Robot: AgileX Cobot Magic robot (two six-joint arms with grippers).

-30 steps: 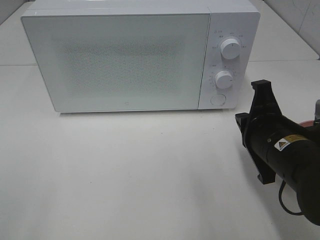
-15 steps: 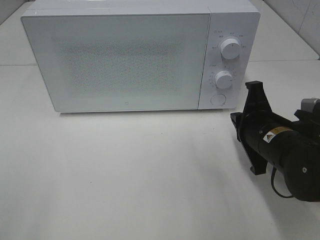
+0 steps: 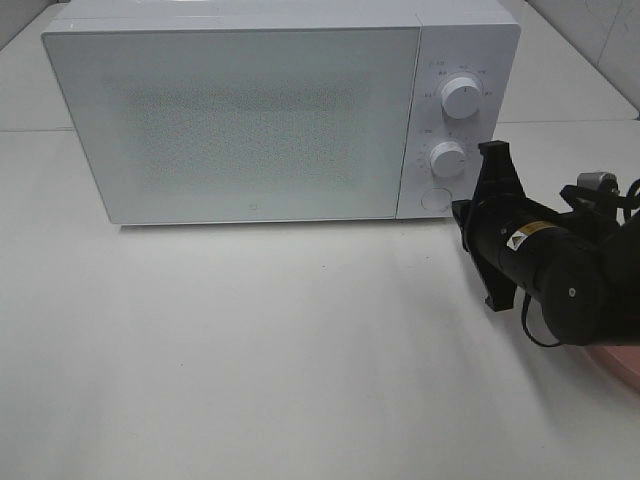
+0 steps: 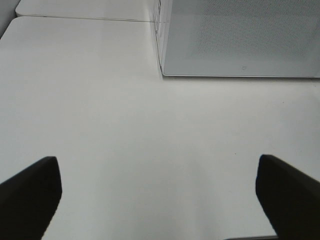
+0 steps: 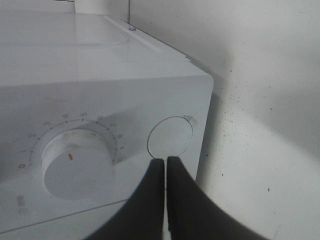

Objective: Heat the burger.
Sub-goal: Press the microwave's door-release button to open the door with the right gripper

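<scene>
The right gripper is pressed shut with nothing between its fingers. Its tip is aimed at the round button at the lower right of the microwave front, just short of it or barely touching (I cannot tell which). The left gripper stands wide open and empty over the bare surface. The burger shows in none of the 3 views; only a pink edge peeks out at the lower right of the high view. With the door closed, the step in hand looks like opening it. The next move probably calls for a straight push on the button's centre, clear of the dial beside it. Compared with 1 second earlier, the right arm has moved up and left in the high view, toward the panel.
</scene>
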